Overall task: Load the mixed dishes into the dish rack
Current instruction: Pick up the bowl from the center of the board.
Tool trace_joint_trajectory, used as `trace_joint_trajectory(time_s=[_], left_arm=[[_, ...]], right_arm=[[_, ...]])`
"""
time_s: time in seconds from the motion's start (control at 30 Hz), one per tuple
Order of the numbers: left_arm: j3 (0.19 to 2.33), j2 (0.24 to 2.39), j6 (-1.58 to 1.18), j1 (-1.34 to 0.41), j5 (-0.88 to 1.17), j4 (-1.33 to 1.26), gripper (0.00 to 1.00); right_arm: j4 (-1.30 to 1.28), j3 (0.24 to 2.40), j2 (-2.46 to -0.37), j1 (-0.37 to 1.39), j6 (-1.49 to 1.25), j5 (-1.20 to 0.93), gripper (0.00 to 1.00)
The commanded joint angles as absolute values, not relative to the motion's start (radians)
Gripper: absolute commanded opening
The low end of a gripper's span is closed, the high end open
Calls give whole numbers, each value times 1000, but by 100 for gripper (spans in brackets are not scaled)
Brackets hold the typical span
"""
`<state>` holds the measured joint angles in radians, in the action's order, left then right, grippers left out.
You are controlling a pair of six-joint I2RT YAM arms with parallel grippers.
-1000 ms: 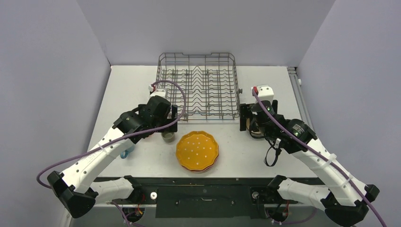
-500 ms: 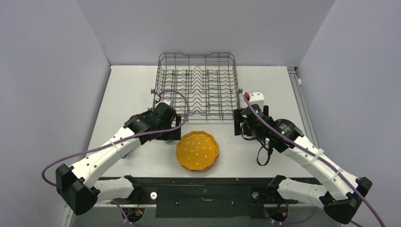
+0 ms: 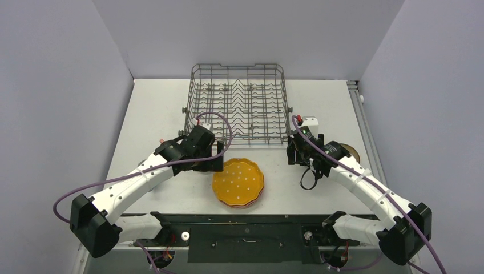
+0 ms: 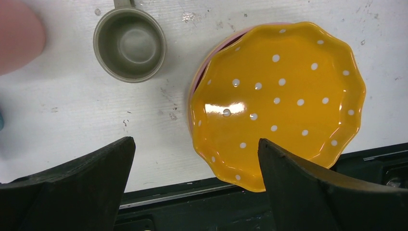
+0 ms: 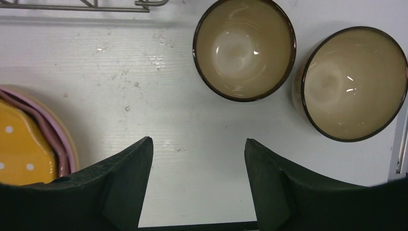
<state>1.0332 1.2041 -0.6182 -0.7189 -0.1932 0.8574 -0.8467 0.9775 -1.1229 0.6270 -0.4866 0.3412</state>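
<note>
The scalloped orange-yellow dotted plate [image 3: 238, 181] lies on top of pink plates [image 5: 60, 144] at the table's front middle. My left gripper [image 3: 217, 158] is open and empty, above the plate's left edge [image 4: 284, 101]. A grey-green cup [image 4: 129, 45] stands just left of the plates, and a pink cup [image 4: 17, 33] lies further left. My right gripper [image 3: 291, 150] is open and empty over bare table [image 5: 198, 144]. Two brown-rimmed bowls [image 5: 244, 48] [image 5: 353, 82] stand upright side by side beyond it. The grey wire dish rack [image 3: 238, 105] holds no dishes.
The rack's front edge [image 5: 96, 6] is close to the bowls. One bowl [image 3: 352, 152] shows behind the right arm near the table's right side. The table's black front edge [image 4: 192, 197] runs just in front of the plate stack. Grey walls enclose three sides.
My left gripper moved right, from over the grey-green cup to the plate's left edge. My right gripper moved down, uncovering one bowl at the right.
</note>
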Motion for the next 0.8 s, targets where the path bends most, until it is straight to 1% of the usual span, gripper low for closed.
trace_joint_trajectory(time_s=[0.0, 0.1, 0.4, 0.77], left_arm=[[1033, 1203, -620, -720, -155, 798, 98], [1037, 1206, -615, -721, -151, 796, 98], [1052, 1214, -599, -723, -138, 797, 98], [1075, 1212, -581, -723, -123, 808, 98]], right_arm=[[-768, 946, -1154, 581, -473, 324, 64], [-752, 937, -1185, 561, -469, 324, 63], [-695, 939, -1273, 503, -439, 298, 56], [-643, 994, -1403, 490, -431, 305, 50]])
